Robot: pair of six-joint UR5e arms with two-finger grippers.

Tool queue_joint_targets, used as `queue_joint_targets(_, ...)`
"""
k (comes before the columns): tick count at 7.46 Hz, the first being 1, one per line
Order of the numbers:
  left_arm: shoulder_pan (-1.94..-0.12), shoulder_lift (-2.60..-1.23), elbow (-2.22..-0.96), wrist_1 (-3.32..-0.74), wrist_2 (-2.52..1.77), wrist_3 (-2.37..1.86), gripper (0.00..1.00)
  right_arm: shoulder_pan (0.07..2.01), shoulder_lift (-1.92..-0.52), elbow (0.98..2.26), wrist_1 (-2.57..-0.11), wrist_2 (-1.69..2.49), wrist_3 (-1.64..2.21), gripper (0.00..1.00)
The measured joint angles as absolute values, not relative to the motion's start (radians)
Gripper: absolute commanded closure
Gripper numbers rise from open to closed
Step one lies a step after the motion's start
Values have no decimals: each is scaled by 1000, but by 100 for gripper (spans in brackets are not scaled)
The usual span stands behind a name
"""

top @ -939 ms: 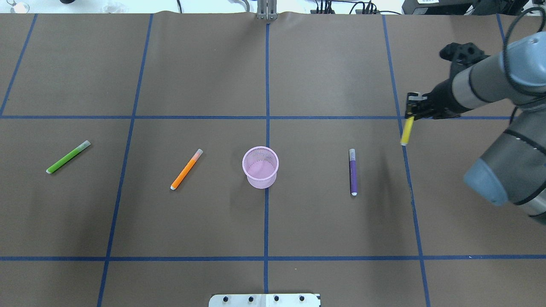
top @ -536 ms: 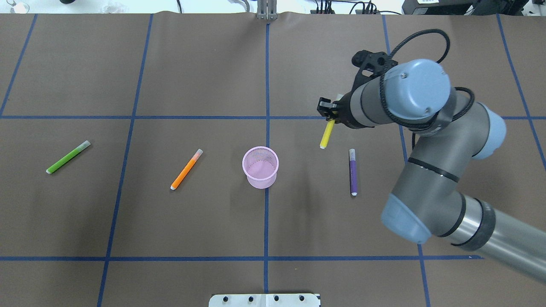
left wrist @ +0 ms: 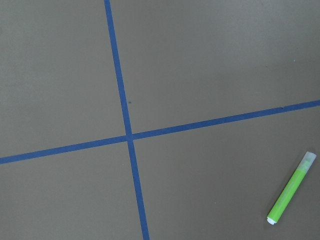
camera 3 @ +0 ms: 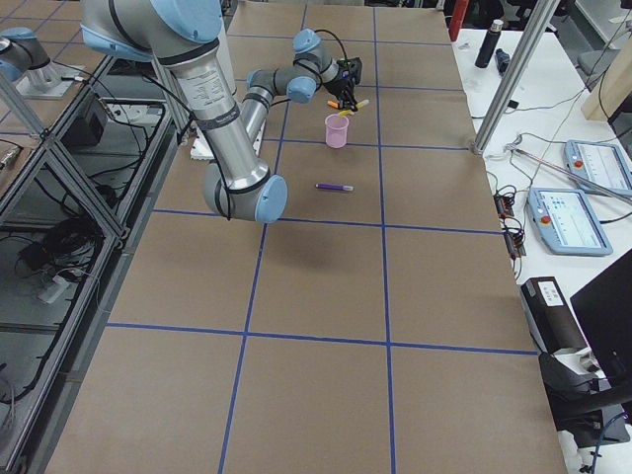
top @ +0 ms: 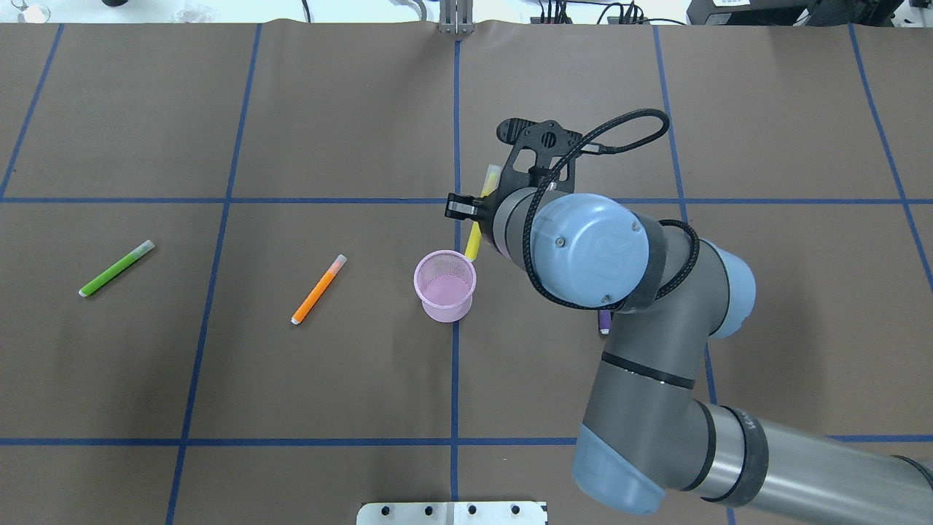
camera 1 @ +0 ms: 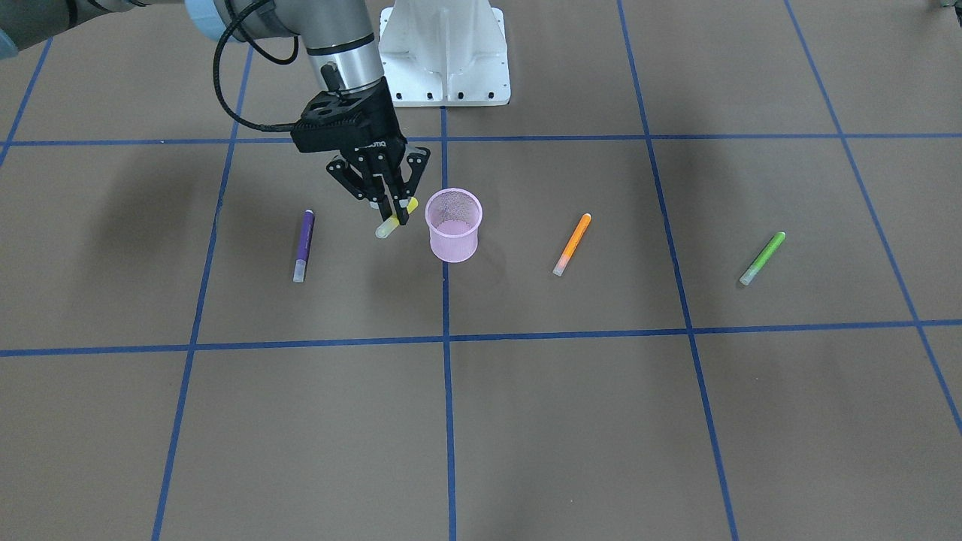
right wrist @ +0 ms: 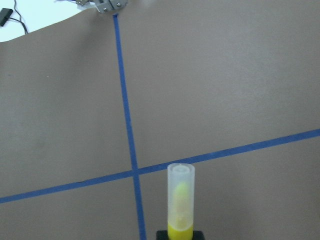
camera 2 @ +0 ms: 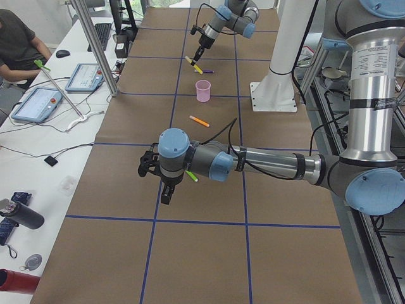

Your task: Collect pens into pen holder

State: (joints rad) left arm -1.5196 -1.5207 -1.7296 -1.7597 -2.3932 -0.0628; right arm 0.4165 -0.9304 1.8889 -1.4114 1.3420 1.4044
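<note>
My right gripper (camera 1: 396, 213) is shut on the yellow pen (camera 1: 392, 224) and holds it tilted in the air, just beside the rim of the pale pink mesh pen holder (camera 1: 453, 225). In the overhead view the yellow pen (top: 474, 244) ends close to the holder's (top: 444, 286) far right rim. The orange pen (top: 318, 289) and green pen (top: 116, 268) lie on the table left of the holder. The purple pen (camera 1: 303, 245) lies on its other side. My left gripper (camera 2: 166, 193) shows only in the exterior left view, near the green pen (left wrist: 291, 194); I cannot tell whether it is open.
The table is covered in brown paper with blue tape grid lines (top: 455, 146). The robot's white base (camera 1: 445, 52) stands on the near side of the holder. An operator's bench with tablets (camera 2: 38, 101) runs along the far side.
My right arm has swung left across the table with the yellow pen, from the right edge to just beside the pen holder. It now hides most of the purple pen in the overhead view.
</note>
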Motion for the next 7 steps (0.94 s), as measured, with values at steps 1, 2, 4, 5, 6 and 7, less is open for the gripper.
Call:
queue_joint_targets(1,-1519,-1522,-1728,-1760,-2392,-63,1,385,-909,1864,-1393,1282,1388,100)
queue_joint_targets(2,-1519,-1523,-1728,-1760,-2392,-63,1,370,-885,1835,-1385,1249,1379,100)
queue_joint_targets(4,-1519,-1523,-1727,-1759,-2392,-63,1,361,-867,1790,-1370,1225,1374,100)
queue_joint_targets(5,-1519,-1523,-1727,-1759,-2391,-62,1,360,-867,1761,-1342,1216,1374,100)
queue_joint_targets(6,-1519,-1523,-1727,-1759,-2391,-63,1,356,-870,1735,-1314,1213,1374,100)
queue_joint_targets(7,-1516,-1524,-1727,-1759,-2391,-63,1,348,-873,1723,-1300,1212,1374,100)
